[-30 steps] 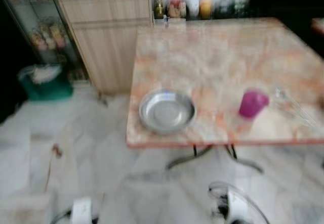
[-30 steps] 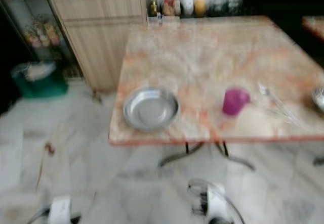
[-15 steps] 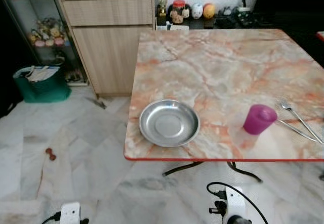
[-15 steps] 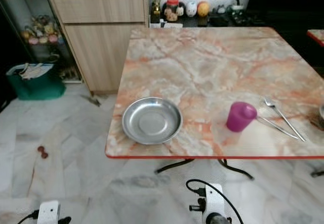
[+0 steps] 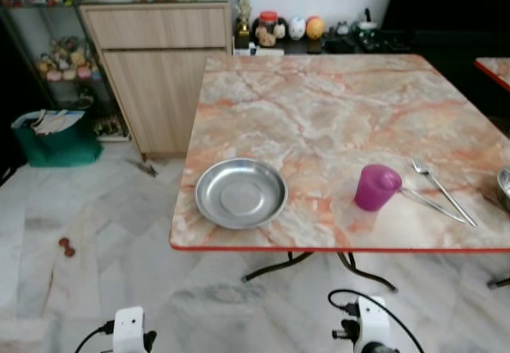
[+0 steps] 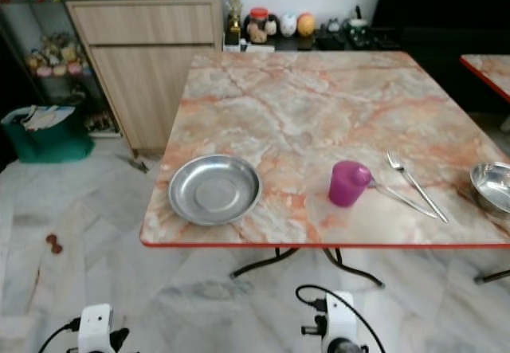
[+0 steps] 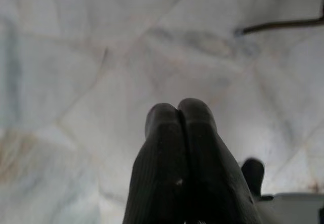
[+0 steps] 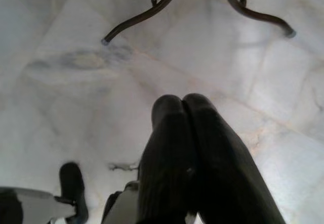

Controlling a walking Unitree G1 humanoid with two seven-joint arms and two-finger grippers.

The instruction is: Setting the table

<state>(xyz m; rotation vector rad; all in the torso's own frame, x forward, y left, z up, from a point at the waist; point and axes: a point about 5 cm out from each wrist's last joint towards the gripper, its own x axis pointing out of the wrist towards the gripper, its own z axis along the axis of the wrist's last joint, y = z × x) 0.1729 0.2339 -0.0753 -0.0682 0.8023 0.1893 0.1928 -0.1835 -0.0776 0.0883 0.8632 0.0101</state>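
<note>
Marble-patterned orange and white table top [image 6: 319, 106] with a red edge stands ahead of both claws, which hang low over the pale marble floor [image 5: 96, 257] at its near side. On it, ahead of the left claw [image 7: 179, 114], a round shallow silver metal plate [image 6: 215, 189] lies near the front edge. Ahead of the right claw [image 8: 183, 107] stands a magenta plastic cup [image 6: 348, 182], with a silver fork [image 6: 416, 186] and a second thin silver utensil [image 6: 402, 198] just beside it. Farther right of that claw, a small silver metal bowl [image 6: 492, 186] sits at the table's right end.

Since 0.5 s ago the whole scene has slid left and slightly down in the head views, a camera shift; the plate, cup and cutlery hold the same layout on the table, and the bowl now shows more fully. The blur of 1 s ago is gone.

Left claw: its 2 black fingers are pressed together, holding nothing, pointing at the floor. Right claw: likewise closed and empty, with the table's dark curved metal legs [image 8: 147, 11] beyond its tips.

Beyond the table stand a light wooden cabinet [image 5: 155, 74], a green bag [image 5: 52, 138] on the floor, and jars and ornaments [image 5: 279, 28] along the wall. No brand, label or writing can be read.
</note>
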